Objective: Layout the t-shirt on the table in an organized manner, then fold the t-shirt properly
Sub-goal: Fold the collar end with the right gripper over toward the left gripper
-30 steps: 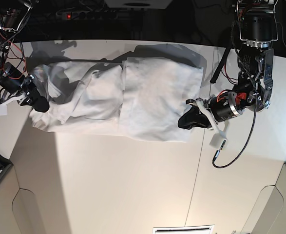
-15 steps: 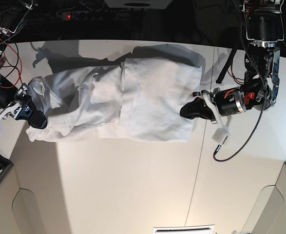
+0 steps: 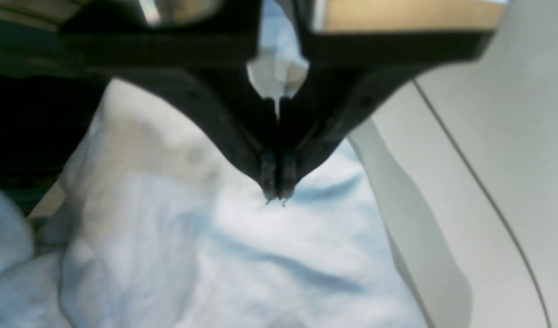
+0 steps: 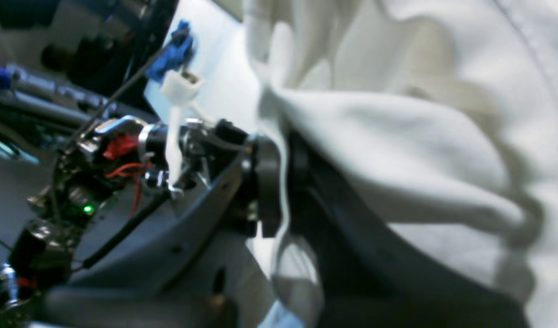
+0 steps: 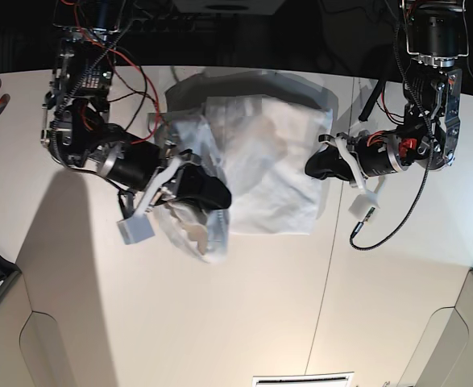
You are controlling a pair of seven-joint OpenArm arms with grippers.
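On the bench (image 5: 220, 322) the t-shirt (image 5: 272, 173) lies mid-fold, one half carried over by the right gripper (image 5: 212, 193) clamped on cloth, the left gripper (image 5: 315, 168) pinched together at its edge; next, lay that half flat.

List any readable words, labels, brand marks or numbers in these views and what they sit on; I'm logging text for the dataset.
None can be read.
Plain white cotton t-shirt: no print or tag showing.
Matte white table: only a thin dark seam, no marking.
Wiring and electronics on the arms: any markings are too small or blurred to read.
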